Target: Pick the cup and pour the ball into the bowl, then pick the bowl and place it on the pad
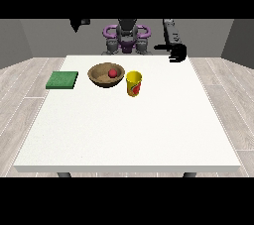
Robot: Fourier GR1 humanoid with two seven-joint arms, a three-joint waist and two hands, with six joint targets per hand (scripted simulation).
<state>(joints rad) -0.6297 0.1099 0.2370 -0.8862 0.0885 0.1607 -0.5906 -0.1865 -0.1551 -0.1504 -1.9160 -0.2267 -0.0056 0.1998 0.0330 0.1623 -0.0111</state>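
A large white counter [124,135] fills the middle of the view, its near edge wider than its far one. Two dark legs show under the front edge, one near each corner. Around it lies a floor [22,90] of pale grey wooden planks. Behind stand plain grey walls [44,35], darker toward the side at the view's right.

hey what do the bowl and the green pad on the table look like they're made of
The bowl looks like wood: brown, matte, with a lighter tan inside. The pad seems a soft mat, perhaps foam or rubber: flat, thin, evenly green, without shine. Neither can be told for sure.
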